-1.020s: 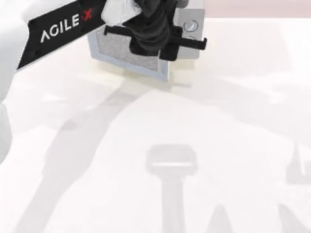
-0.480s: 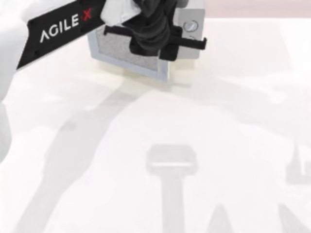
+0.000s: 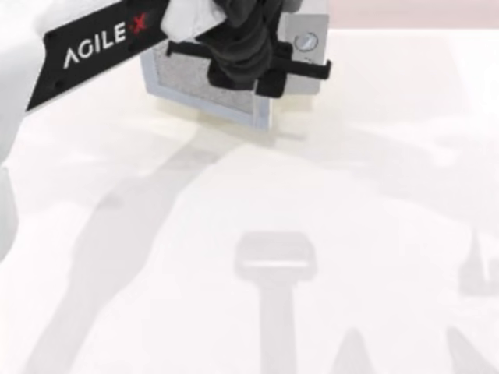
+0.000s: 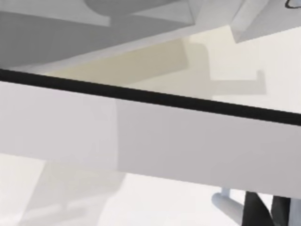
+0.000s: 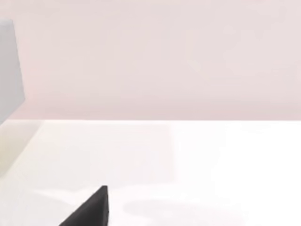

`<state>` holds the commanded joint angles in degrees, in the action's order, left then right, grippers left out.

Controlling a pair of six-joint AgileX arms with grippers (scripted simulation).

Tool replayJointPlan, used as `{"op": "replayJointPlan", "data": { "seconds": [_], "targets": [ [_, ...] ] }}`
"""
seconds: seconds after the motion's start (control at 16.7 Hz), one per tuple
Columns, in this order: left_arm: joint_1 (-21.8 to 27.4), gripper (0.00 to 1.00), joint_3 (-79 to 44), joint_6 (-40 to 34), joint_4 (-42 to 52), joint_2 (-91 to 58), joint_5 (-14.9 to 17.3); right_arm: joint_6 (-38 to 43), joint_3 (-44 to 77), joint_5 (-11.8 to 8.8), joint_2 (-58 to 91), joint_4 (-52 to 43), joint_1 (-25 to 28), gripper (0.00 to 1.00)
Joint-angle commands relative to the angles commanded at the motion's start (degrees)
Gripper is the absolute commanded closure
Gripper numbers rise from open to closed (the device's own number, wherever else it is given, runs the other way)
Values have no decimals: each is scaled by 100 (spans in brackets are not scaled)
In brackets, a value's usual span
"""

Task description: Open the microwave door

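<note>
The left gripper (image 3: 261, 78) hangs over the microwave (image 3: 308, 35) at the door (image 3: 195, 84), its finger state and the microwave's interior unseen.

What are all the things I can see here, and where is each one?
microwave: one, light grey, at the far edge of the table, left of middle in the top view, partly under the left arm.
microwave door: one, light-grey frame with speckled grey mesh window, on the microwave's front, swung out a little at its right edge.
knob: one in view, round, grey, on the narrow panel right of the door.
table: one, pale off-white, crossed by grey shadows.
left arm: one, white with a black lettered band, reaching in from the top view's left.
left gripper: one, black, over the microwave's front.
right gripper: only a black tip shows in the right wrist view, away from the microwave.
</note>
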<state>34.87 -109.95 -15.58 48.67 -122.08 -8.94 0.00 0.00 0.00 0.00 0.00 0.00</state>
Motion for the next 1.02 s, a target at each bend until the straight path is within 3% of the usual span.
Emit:
{"op": "replayJointPlan", "data": {
  "seconds": [0.42, 1.02],
  "targets": [
    [36, 100, 40, -7, -8, -16, 40, 0, 0, 0, 0, 0, 0, 0],
    [-139, 100, 859, 685, -382, 562, 381, 0, 0, 0, 0, 0, 0, 0]
  ]
}}
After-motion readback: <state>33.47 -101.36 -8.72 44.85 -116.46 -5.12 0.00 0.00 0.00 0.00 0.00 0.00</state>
